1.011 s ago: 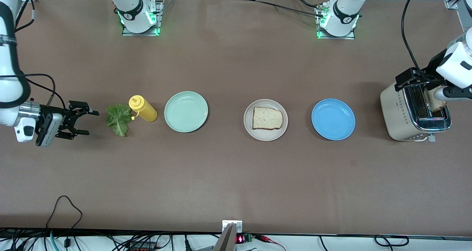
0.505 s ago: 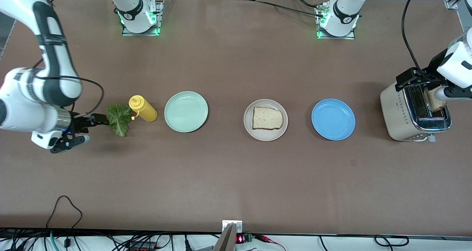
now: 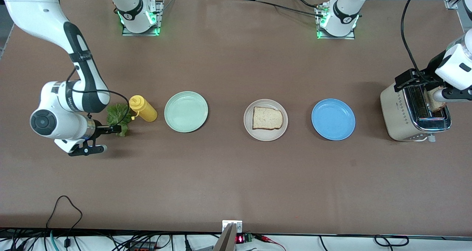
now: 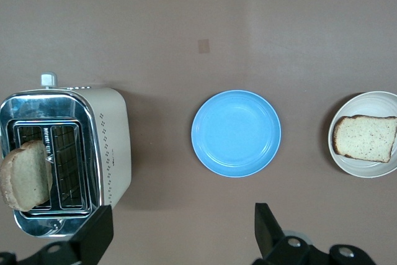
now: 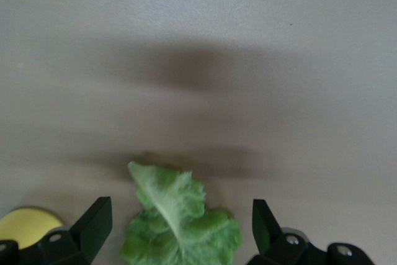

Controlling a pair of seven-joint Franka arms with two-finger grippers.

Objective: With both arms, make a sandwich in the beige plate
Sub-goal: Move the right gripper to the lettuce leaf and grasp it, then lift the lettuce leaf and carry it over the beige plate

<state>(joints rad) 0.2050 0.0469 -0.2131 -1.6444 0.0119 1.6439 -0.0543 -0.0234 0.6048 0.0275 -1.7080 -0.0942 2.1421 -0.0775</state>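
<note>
A ruffled green lettuce leaf [image 3: 120,116] lies on the table near the right arm's end. My right gripper [image 3: 110,138] is open at the leaf's edge. In the right wrist view the leaf [image 5: 180,224] shows between the spread fingers of that gripper [image 5: 180,231]. The beige plate [image 3: 248,128] holds one bread slice [image 3: 267,118]. A second slice [image 3: 437,104] stands in the toaster [image 3: 396,110]. My left gripper [image 3: 429,86] is open over the toaster and holds nothing. Its wrist view shows the slice [image 4: 25,175] and the beige plate [image 4: 372,170].
A yellow squeeze bottle [image 3: 143,109] lies right beside the lettuce, and its cap shows in the right wrist view [image 5: 28,224]. A mint-green plate [image 3: 186,112] and a blue plate [image 3: 333,119] flank the beige plate. The blue plate shows in the left wrist view [image 4: 236,133].
My right arm has swung in toward the lettuce, and its open gripper has gone from apart from the leaf to the leaf's edge. The left arm has barely moved.
</note>
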